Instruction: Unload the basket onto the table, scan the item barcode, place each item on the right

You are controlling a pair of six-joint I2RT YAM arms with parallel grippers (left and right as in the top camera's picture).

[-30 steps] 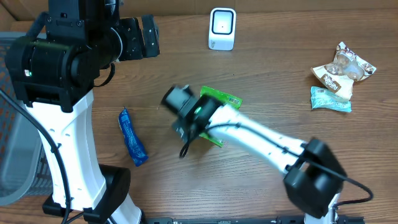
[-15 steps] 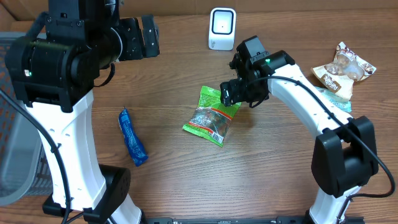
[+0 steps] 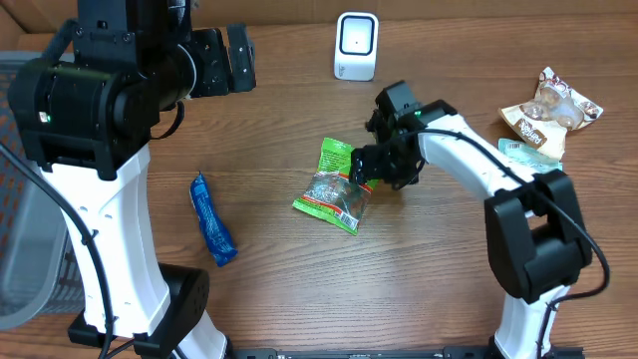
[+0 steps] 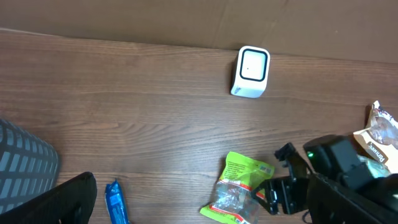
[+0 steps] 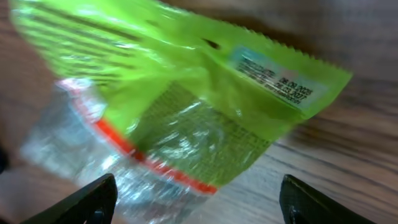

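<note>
At mid-table, the green snack packet [image 3: 339, 185] lies flat on the wood.
The right gripper [image 3: 364, 166] hangs at the packet's far right corner, jaws spread wide and not pinching it. The scanner [image 3: 356, 46] stands at the far edge, and the left gripper [image 3: 231, 58], also spread, is well apart.

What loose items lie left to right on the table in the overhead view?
blue packet → green bag → teal packet. The scanner sits within the green bag's span, so it is left out.

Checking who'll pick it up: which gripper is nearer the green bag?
Right. The right gripper hovers at the green bag; the left gripper is far off, back left.
</note>
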